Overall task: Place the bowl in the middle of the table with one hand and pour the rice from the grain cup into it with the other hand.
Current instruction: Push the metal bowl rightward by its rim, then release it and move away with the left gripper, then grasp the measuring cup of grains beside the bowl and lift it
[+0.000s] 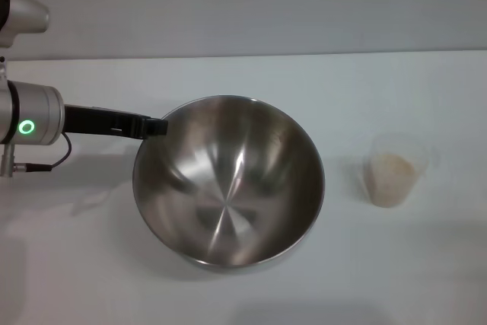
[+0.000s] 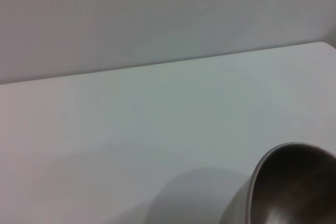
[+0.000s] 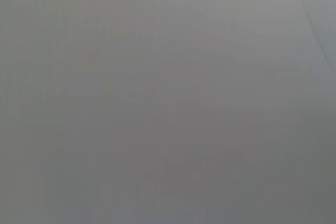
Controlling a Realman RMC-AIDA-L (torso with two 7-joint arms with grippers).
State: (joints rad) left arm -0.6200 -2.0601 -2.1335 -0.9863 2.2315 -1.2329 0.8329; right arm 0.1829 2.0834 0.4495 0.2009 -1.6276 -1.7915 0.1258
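The worktop [image 1: 251,294] carries the bowl [image 1: 228,180] near its middle, tilted, with the left claw [image 1: 156,126] at its left rim. To its right, well apart, stands the cup [image 1: 393,168], full of rice [image 1: 392,176]. Placing looks nearly done; pouring remains. No right claw shows.

Left arm is reaching in from the left edge of the head view, held roughly level. Silver wrist housing is showing a lit green ring. Left tool [image 1: 154,125] is extending rightward as a dark, slim pair of fingers, its tip sitting at the far-left rim of the bowl [image 1: 228,180]; whether it is gripping the rim cannot be told. A black cable is hanging below the wrist. Right arm is not showing in the head view.
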